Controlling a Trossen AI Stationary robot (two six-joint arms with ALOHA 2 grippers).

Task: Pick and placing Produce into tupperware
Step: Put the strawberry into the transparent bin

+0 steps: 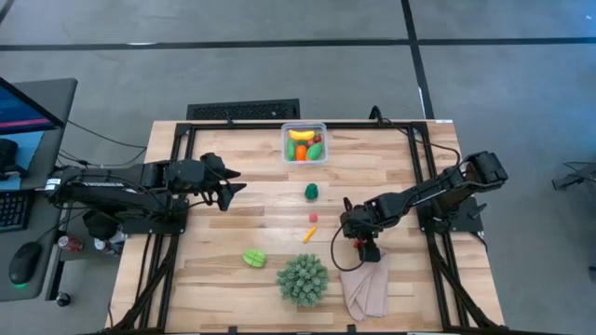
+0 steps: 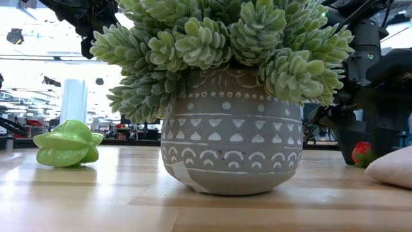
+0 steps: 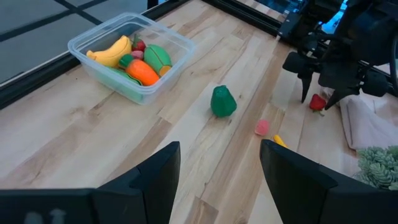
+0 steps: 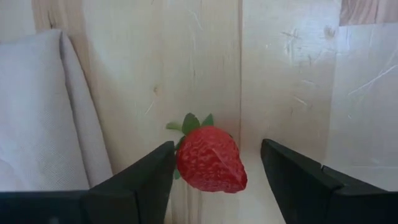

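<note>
No brand, label or writing can be read anywhere on the table. The left gripper [image 1: 233, 187] hangs over the table's left half with its jaws spread and empty, while the clear tupperware [image 1: 304, 144] at the far middle edge holds a yellow banana [image 3: 112, 51], an orange carrot [image 3: 142, 71] and green pieces. To the right, the right gripper [image 4: 214, 163] stands jaws spread around a red strawberry [image 4: 208, 159] with green leaves, on the wood just beside the beige cloth [image 1: 365, 286].
</note>
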